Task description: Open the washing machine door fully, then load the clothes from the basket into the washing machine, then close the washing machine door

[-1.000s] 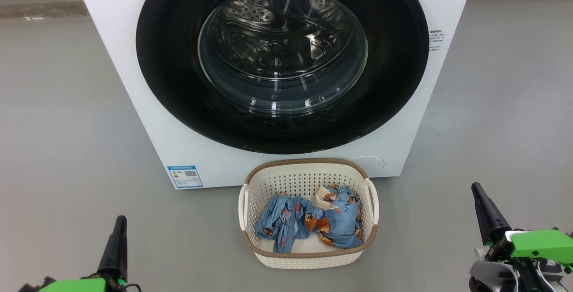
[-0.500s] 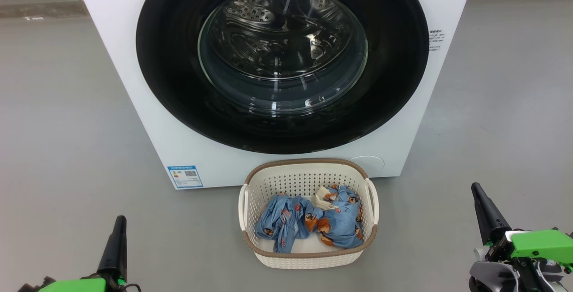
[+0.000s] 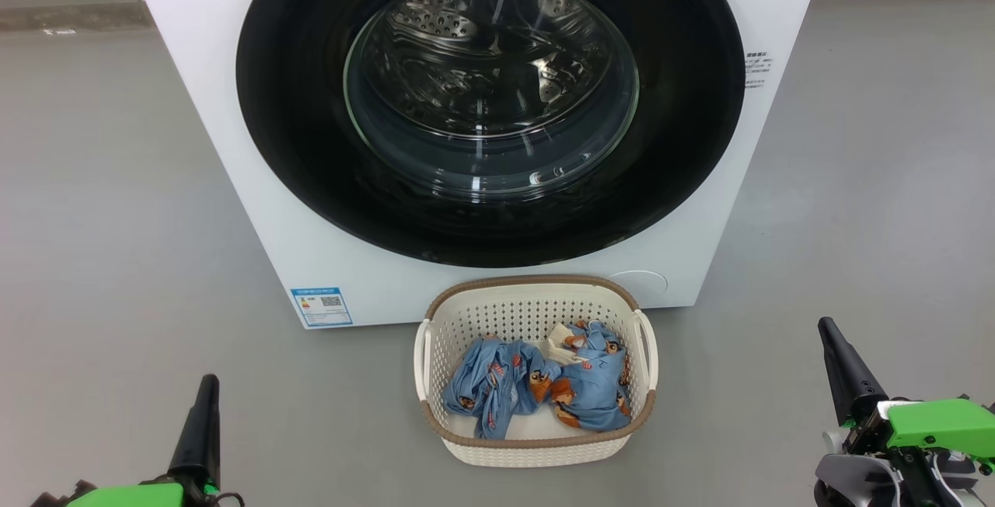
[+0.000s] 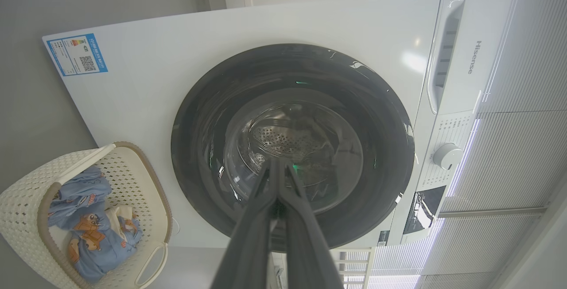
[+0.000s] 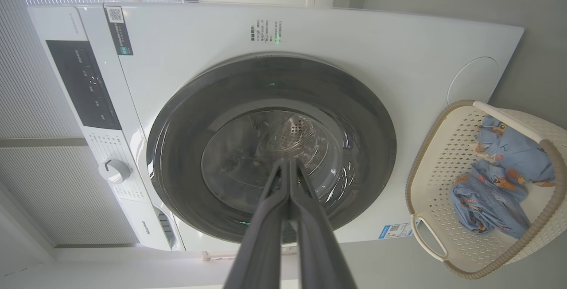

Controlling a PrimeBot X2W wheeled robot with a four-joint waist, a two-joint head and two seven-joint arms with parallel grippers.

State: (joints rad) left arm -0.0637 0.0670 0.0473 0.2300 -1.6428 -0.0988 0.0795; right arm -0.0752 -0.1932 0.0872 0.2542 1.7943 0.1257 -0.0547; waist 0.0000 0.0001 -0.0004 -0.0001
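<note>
Nothing looks done yet. The washing machine door (image 3: 490, 95) is shut flat on the washing machine (image 3: 256, 243), so step 1, opening it all the way, is left to do. The 2 clothes (image 3: 544, 390) lie in the basket (image 3: 536, 283), which sits on the floor (image 3: 116, 258) just in front of the machine. My left tool (image 3: 207, 386) and right tool (image 3: 830, 334) are both clenched on nothing, low and well apart from everything. Loading and closing come after.

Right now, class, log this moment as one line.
door: shut | clothes: in basket | left gripper: shut, empty | right gripper: shut, empty
</note>
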